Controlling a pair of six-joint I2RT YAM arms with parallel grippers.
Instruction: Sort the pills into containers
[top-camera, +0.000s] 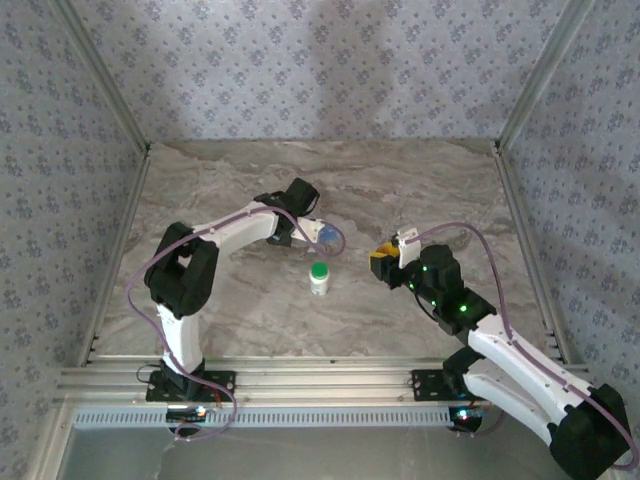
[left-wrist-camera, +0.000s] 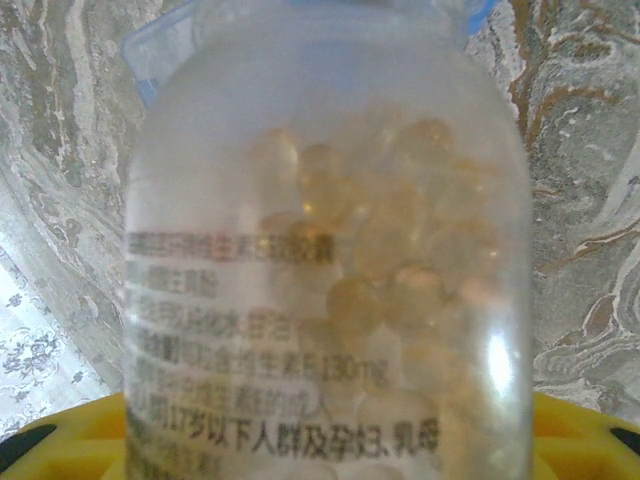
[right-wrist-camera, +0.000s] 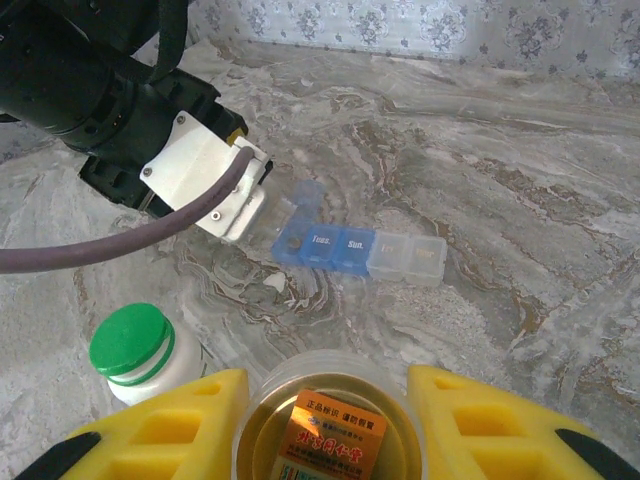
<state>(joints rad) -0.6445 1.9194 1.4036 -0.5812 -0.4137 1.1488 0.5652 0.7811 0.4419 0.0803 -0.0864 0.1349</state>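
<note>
So the pills (left-wrist-camera: 355, 300), pale yellow softgels, are piled inside a clear bottle (left-wrist-camera: 200, 150) with printed text down one side. The left gripper (top-camera: 312, 232) is clamped on that bottle, and its yellow fingers (left-wrist-camera: 570, 430) peek out on both sides of the bottle's lower end. There are bits of blue past the bottle's far end.

The organizer (right-wrist-camera: 345, 250) lies flat on the table (right-wrist-camera: 520, 150), straight ahead of the right gripper (right-wrist-camera: 325, 385) and a bit away from it. It's got blue cells on the left and clear ones on the right. The leftmost blue lid is flipped up, right beside the left gripper's tip.

The right gripper is closed around a jar (right-wrist-camera: 335, 430) with an orange label, which sits snug between its yellow fingers. A green-cap bottle (right-wrist-camera: 135, 350) stands upright just off that gripper's left finger, between the two grippers.
</note>
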